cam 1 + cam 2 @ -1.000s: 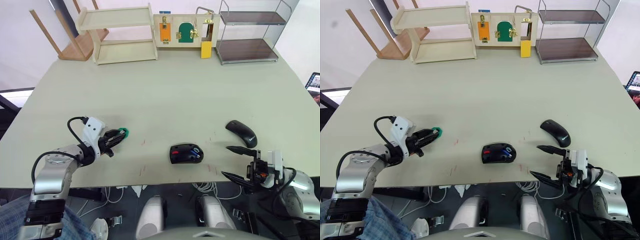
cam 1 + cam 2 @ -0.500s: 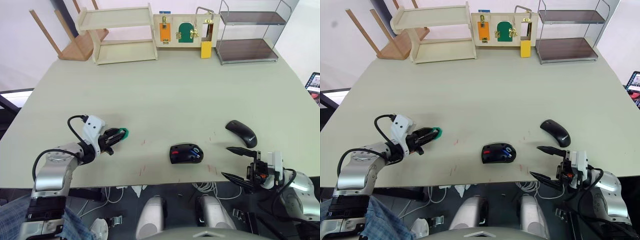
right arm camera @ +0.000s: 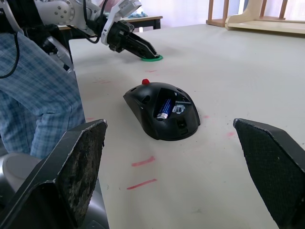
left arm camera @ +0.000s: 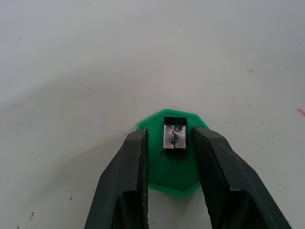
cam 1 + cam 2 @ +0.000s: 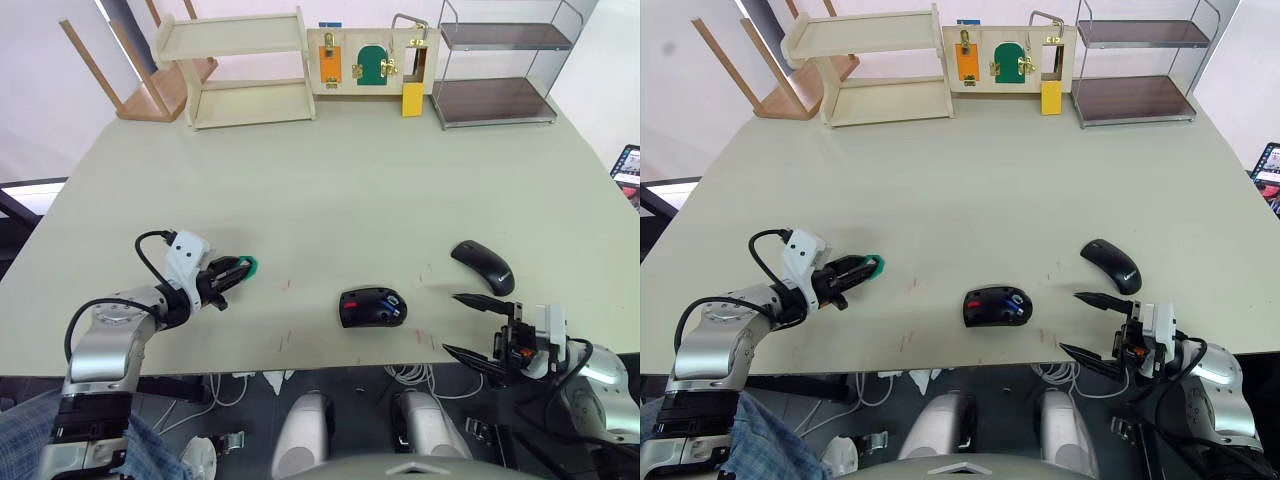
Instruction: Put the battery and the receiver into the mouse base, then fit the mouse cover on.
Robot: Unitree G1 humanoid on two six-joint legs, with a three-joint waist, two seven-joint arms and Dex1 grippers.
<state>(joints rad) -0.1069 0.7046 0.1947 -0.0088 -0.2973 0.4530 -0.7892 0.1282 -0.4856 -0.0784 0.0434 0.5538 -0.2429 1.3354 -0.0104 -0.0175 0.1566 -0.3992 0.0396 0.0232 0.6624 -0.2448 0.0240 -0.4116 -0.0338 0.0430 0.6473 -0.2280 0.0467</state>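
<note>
The black mouse base (image 5: 372, 306) with red parts lies near the table's front edge, and the blue battery (image 3: 165, 108) sits in its recess. The smooth black mouse cover (image 5: 483, 266) lies to its right. The small receiver (image 4: 175, 136) rests on a green disc (image 4: 171, 179) at the left. My left gripper (image 5: 238, 270) is low over that disc, mostly closed, its fingers (image 4: 136, 157) on either side of the receiver without clearly touching it. My right gripper (image 5: 452, 322) is wide open at the front right edge, right of the base and holding nothing.
A wooden shelf (image 5: 240, 70), a latch board (image 5: 370, 60) and a wire rack (image 5: 495, 70) line the table's far edge. A person's plaid-clad leg (image 3: 43, 90) is beside the table on my left. Red marks (image 3: 143, 161) dot the tabletop near the base.
</note>
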